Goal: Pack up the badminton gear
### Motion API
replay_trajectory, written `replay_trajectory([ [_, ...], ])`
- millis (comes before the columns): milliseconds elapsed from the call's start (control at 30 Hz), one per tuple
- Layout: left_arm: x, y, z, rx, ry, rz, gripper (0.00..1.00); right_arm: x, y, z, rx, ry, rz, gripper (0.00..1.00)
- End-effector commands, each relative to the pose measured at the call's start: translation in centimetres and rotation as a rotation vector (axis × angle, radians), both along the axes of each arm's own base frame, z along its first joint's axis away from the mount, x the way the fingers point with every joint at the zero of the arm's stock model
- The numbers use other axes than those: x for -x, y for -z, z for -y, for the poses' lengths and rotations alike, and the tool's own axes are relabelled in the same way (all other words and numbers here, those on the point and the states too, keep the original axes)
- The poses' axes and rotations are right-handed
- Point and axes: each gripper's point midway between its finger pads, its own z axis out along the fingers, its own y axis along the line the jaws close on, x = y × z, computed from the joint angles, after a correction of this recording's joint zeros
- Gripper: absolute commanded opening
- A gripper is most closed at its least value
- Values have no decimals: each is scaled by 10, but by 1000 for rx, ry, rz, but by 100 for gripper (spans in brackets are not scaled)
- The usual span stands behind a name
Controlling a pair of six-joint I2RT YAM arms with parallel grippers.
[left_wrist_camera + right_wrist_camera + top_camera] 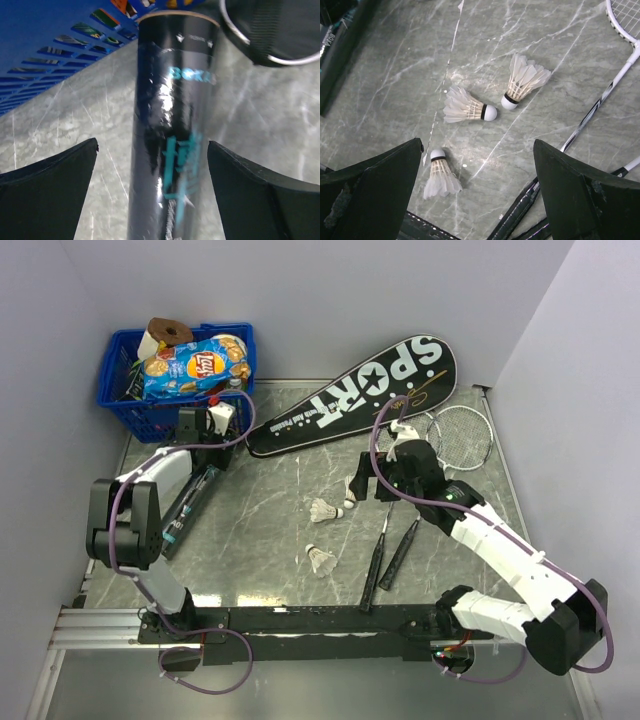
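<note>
Simultaneously, left gripper (152, 144), jaws spread, straddles the dark cylindrical tube (170, 100) lying beside a blue plastic basket (40, 30). Right gripper (479, 142), equally spread, hovers over three white feather shuttlecocks (467, 107) on a grey marble tabletop (395, 75).

Blue basket (130, 412) holds a Lay's chip bag (195, 365) on marbled table (270, 525).

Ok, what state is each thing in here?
shuttlecock tube: lying on its side
shuttlecocks: loose, on their sides
rackets: lying flat, unpacked
racket cover: lying flat; zip not discernible
blue basket: full
left end effector: open, straddling the tube, not gripping
right end effector: open, above the shuttlecocks
</note>
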Motion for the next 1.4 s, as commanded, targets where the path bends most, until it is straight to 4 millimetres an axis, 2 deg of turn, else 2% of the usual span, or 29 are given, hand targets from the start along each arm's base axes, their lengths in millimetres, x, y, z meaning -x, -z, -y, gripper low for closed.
replay_trajectory([
  [0,-24,0,-7,-34,-10,52,96,-6,0,-9,-15,-14,14,100],
  [167,-28,17,-1,-17,20,21,96,-7,10,-18,-25,-39,-22,100],
  [367,-28,27,3,-7,41,-6,99,-8,15,-25,-28,-50,-42,100],
  [400,-29,27,4,-1,39,-8,97,-8,15,-25,-29,-50,-41,100],
  [433,-30,32,4,2,34,-25,93,-8,16,-25,-28,-49,-44,100],
  [467,-31,33,5,9,33,-32,84,-8,17,-25,-28,-46,-46,100],
  [567,-31,37,8,30,28,-54,71,-7,16,-23,-21,-41,-41,100],
  [633,-31,36,10,39,30,-50,67,-5,14,-20,-19,-37,-34,100],
  [733,-28,32,10,40,20,-41,56,-4,11,-19,-24,-33,-27,100],
  [767,-27,31,11,45,20,-38,47,-3,11,-19,-26,-35,-28,100],
  [800,-26,30,11,47,19,-37,44,-2,10,-18,-29,-36,-26,100],
  [900,-20,19,15,38,17,-19,37,2,5,-17,-39,-35,-18,100],
  [967,-16,10,23,38,30,-4,26,5,3,-16,-39,-40,-14,100],
  [1133,2,-37,28,-18,30,77,17,14,-10,-15,-53,-62,2,100],
  [1200,12,-58,36,-19,43,107,11,19,-14,-14,-54,-71,4,100],
  [1233,16,-64,40,-18,50,117,4,22,-16,-14,-56,-77,5,100],
  [1267,22,-70,50,-18,71,124,1,25,-15,-13,-51,-82,-1,100],
  [1300,29,-81,54,-15,77,149,1,28,-18,-12,-53,-88,3,100],
  [1333,37,-84,59,-14,89,145,1,29,-23,-11,-48,-96,13,100],
  [1367,44,-88,74,-8,127,154,1,32,-25,-11,-47,-106,14,100],
])
